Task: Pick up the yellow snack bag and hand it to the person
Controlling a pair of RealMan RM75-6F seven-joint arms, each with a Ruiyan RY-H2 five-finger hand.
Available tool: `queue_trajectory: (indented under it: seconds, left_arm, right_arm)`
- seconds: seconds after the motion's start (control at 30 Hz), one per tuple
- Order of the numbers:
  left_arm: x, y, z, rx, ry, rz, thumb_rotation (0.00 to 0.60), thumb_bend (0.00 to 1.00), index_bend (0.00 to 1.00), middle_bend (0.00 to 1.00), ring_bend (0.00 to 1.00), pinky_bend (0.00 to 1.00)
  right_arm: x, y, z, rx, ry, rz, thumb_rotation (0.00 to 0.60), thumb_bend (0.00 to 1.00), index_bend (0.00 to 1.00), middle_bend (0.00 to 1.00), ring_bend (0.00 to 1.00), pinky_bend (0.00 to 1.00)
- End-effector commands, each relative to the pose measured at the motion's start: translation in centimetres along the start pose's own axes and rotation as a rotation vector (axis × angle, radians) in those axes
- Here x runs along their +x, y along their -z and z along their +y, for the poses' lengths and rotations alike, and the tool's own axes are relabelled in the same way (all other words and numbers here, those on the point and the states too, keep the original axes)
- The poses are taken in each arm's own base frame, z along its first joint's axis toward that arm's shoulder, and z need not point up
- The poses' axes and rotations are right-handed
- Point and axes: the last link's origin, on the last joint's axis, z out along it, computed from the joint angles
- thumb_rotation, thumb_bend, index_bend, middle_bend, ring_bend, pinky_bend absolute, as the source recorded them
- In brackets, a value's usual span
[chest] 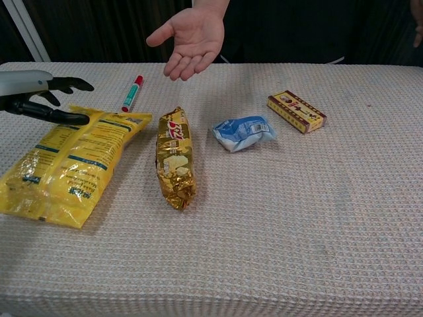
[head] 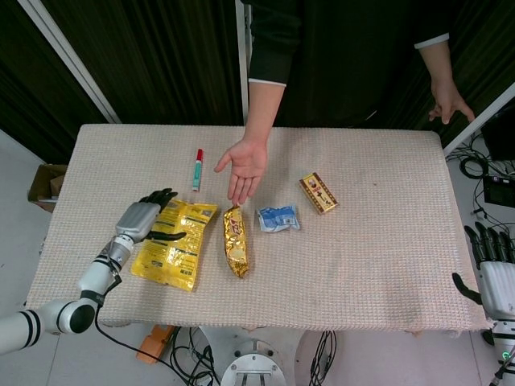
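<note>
1. The left hand (head: pixel 147 219) is seen spread, nothing held, poised over the far left corner of the yellow snack bag (head: pixel 171 243); contact cannot be judged.
2. The bag's long axis is laid near-to-far, below and right of those fingers.
3. The right hand (head: pixel 492 269) is parked well apart, fingers apart, holding nothing.
4. A cardboard box is seen on the floor.

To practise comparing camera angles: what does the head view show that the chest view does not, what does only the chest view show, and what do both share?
Only the head view shows the right hand off the table's right edge, the person's torso and other hand, and a cardboard box on the floor. The chest view adds no object, only closer detail. Both share the left hand open above the yellow snack bag, gold packet, blue packet, small box, marker and outstretched palm.
</note>
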Motion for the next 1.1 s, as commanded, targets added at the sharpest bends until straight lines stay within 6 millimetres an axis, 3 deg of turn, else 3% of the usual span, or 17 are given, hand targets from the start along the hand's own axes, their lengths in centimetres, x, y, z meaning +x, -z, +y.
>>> queue_trajectory:
  seconds: [0.03,0.37,0.47,0.53,0.63,0.73,0.8,0.87,0.93,1.1]
  left_arm:
    - [-1.8,0.3,0.2,0.046,-0.003,-0.030,0.184,0.00,0.00,0.00,0.00,0.15]
    - [-3.3,-0.4,1.9,0.090,0.068,-0.083,0.191,0.00,0.00,0.00,0.00,0.16]
    - [-3.8,-0.5,2.6,0.088,0.051,-0.090,0.232,0.00,0.00,0.00,0.00,0.17]
    - [-4.1,-0.6,2.9,0.074,0.017,-0.082,0.334,0.00,0.00,0.00,0.01,0.18]
    - [-4.5,-0.5,3.2,0.051,-0.051,-0.082,0.557,0.00,0.00,0.00,0.05,0.23]
    - [-4.7,-0.6,3.2,0.046,-0.123,-0.070,0.600,0.07,0.00,0.02,0.16,0.37]
    - [-4.9,-0.7,3.2,0.048,-0.140,-0.060,0.600,0.20,0.01,0.13,0.25,0.49]
    - [-4.8,-0.7,3.3,0.045,-0.141,-0.026,0.600,0.27,0.09,0.29,0.34,0.60]
    - [-4.7,-0.7,3.4,0.038,-0.138,0.004,0.600,0.32,0.28,0.47,0.47,0.75]
    - [-3.7,-0.3,3.6,-0.003,-0.139,0.112,0.600,0.45,0.65,0.75,0.71,0.95]
  right_arm:
    - [0.0,0.0,0.0,0.001,0.003,-0.002,0.600,0.18,0.00,0.00,0.00,0.00]
    - [-0.4,-0.3,-0.1,-0.003,0.003,-0.005,0.600,0.18,0.00,0.00,0.00,0.00]
    - [-0.3,-0.4,0.0,-0.007,0.006,-0.008,0.600,0.18,0.00,0.00,0.00,0.00]
    - [-0.3,-0.4,0.1,-0.010,0.006,-0.009,0.600,0.18,0.00,0.00,0.00,0.00]
    - [-0.4,-0.4,0.1,-0.012,0.009,-0.013,0.600,0.18,0.00,0.00,0.00,0.00]
    - [-0.4,-0.4,0.1,-0.013,0.010,-0.015,0.600,0.18,0.00,0.00,0.00,0.00]
    - [-0.4,-0.5,0.1,-0.016,0.011,-0.016,0.600,0.18,0.00,0.00,0.00,0.00]
    - [-0.4,-0.5,0.2,-0.020,0.013,-0.018,0.600,0.18,0.00,0.00,0.00,0.00]
    - [-0.4,-0.5,0.2,-0.024,0.015,-0.020,0.600,0.18,0.00,0.00,0.00,0.00]
    - [-0.4,-0.7,0.1,-0.030,0.025,-0.018,0.600,0.18,0.00,0.00,0.00,0.00]
